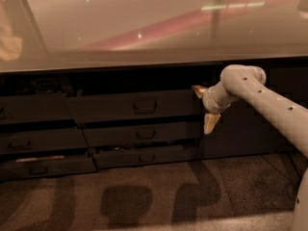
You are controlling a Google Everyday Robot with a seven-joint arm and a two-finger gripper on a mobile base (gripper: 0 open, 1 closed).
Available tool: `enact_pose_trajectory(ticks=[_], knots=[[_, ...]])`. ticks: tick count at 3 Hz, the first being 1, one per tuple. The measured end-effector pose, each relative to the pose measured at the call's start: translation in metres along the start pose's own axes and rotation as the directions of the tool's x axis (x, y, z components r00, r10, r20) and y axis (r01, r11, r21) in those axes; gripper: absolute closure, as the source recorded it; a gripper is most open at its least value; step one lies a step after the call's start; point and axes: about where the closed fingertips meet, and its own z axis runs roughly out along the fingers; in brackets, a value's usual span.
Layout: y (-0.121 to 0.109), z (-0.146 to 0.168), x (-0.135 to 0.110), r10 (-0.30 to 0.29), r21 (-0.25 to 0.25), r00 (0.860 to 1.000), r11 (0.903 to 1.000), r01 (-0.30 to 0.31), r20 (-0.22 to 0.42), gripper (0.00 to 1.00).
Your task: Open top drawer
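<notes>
The top drawer (110,107) is the widest dark grey front just under the counter, with a small dark pull handle (145,106) at its centre. Its front seems to stand slightly proud of the cabinet, with a dark gap above it. My gripper (204,106) is at the drawer front's right end, well right of the handle. It is open, with one pale fingertip (198,89) up near the drawer's top edge and the other (211,123) down near its bottom edge. It holds nothing.
A glossy counter top (144,28) overhangs the drawers. Two shallower drawers (144,134) (144,157) sit below the top one, and more drawer fronts (33,141) stand to the left. A dark cabinet panel (250,134) is behind my arm. The floor (144,201) is speckled carpet.
</notes>
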Motion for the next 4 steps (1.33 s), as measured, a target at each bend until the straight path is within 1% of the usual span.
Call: enact_pose_trajectory(ticks=[1, 3, 4], knots=[[0.000, 0.000, 0.000, 0.000, 0.000, 1.000, 1.0000, 0.000, 0.000, 0.00], [-0.030, -0.004, 0.008, 0.019, -0.038, 0.999, 0.9990, -0.021, -0.045, 0.00], [-0.030, -0.004, 0.008, 0.019, -0.039, 0.999, 0.9990, -0.021, -0.045, 0.04]])
